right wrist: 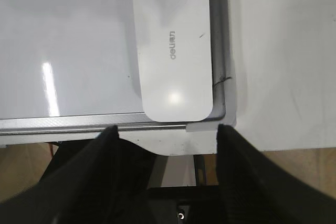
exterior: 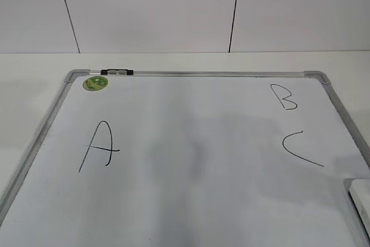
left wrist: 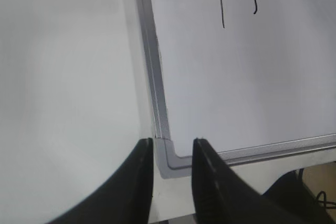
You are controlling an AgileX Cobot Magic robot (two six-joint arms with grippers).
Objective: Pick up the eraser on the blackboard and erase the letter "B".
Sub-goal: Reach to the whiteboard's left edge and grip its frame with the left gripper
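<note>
The blackboard (exterior: 191,201) is a white board with a grey frame, lying flat. The letter "B" (exterior: 283,97) is at its far right. The eraser (exterior: 361,201), a white glossy rounded block, lies in the board's near right corner. In the right wrist view the eraser (right wrist: 170,45) lies against the frame, just ahead of my right gripper (right wrist: 168,128), which is partly open and empty. My left gripper (left wrist: 173,141) is open and empty above the board's near left corner piece (left wrist: 168,163). Neither gripper shows in the exterior view.
A larger "A" (exterior: 99,146) is at the board's left and a "C" (exterior: 300,150) is below the "B". A round green magnet (exterior: 95,83) and a marker (exterior: 117,72) sit at the far left of the board. The white table (exterior: 34,85) surrounds the board.
</note>
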